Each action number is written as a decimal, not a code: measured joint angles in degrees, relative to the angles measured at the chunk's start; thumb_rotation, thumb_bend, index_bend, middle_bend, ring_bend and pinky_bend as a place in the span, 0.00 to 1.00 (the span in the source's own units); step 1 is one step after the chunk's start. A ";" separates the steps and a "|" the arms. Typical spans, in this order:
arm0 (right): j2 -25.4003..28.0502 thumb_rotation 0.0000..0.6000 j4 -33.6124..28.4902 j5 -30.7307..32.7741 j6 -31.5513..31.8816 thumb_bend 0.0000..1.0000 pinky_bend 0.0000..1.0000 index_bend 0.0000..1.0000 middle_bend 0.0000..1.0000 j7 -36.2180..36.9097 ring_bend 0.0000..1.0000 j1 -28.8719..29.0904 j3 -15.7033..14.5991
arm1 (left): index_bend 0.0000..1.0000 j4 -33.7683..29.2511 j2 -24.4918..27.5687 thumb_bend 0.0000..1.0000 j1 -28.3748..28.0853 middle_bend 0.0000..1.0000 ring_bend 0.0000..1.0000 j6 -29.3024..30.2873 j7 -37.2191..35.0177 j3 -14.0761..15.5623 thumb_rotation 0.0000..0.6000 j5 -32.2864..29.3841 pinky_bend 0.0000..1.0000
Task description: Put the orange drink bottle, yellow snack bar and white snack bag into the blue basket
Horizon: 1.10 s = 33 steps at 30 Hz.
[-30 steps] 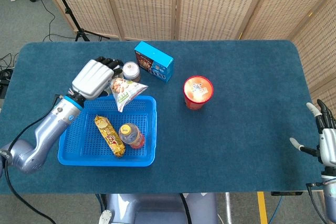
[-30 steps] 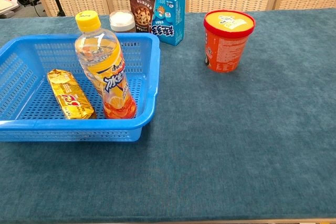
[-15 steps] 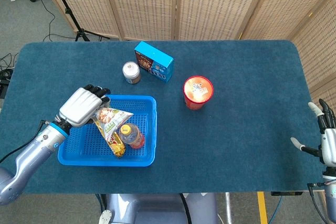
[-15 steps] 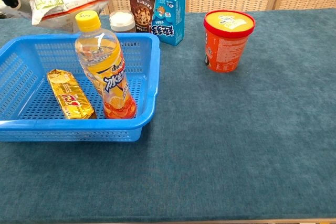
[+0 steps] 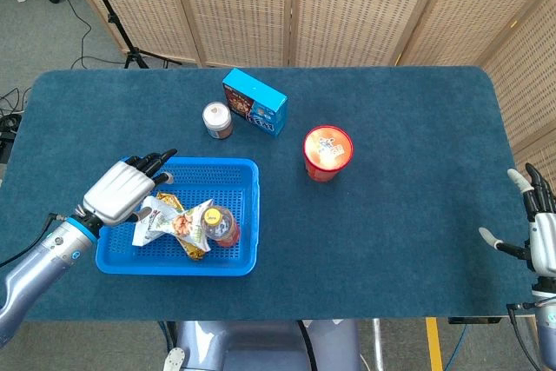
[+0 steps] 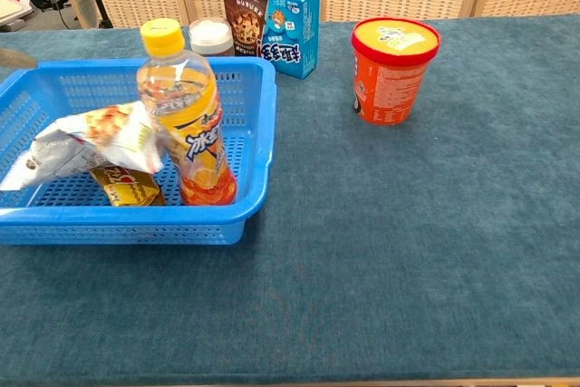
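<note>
Three task items: all inside the blue basket [image 5: 246,215], which sits on the table's [image 5: 391,171] left front part.
Orange drink bottle [image 6: 187,124]: upright at the basket's right end, yellow cap on, slightly tilted.
Yellow snack bar [image 6: 127,188]: flat on the basket floor, left of the bottle, mostly covered by the bag.
White snack bag [image 6: 86,144]: lying across the snack bar, one end touching the bottle.
Left hand [image 5: 122,190]: above the basket's left rim, fingers spread and extended, holding nothing; fingertips near the bag, contact cannot be told.
Right hand [image 5: 540,234]: at the table's right front edge, well apart from everything, fingers apart, empty.
Blue box [image 5: 254,102]: behind the basket.
Small white-lidded jar [image 5: 217,119]: just left of the box.
Red tub [image 5: 327,152]: right of the basket, upright.
</note>
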 measured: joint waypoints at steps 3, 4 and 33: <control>0.03 1.00 -0.04 0.03 0.02 0.16 0.13 0.11 0.00 -0.11 0.00 0.02 0.01 | 0.29 0.13 0.01 0.23 1.11 0.00 0.10 1.20 -0.90 0.06 1.00 0.13 0.27; 0.03 1.00 -0.04 0.04 0.06 0.16 0.13 0.11 0.00 -0.16 0.00 0.02 0.03 | 0.29 0.22 -0.09 0.23 1.54 0.00 0.10 1.84 -1.28 0.04 1.00 0.19 0.26; -0.79 1.00 -1.17 -1.21 -0.49 0.16 0.13 0.11 0.00 -12.38 0.00 0.85 -1.53 | 0.22 25.82 -25.51 0.23 21.96 0.00 0.02 34.90 -11.61 -1.45 1.00 6.44 0.17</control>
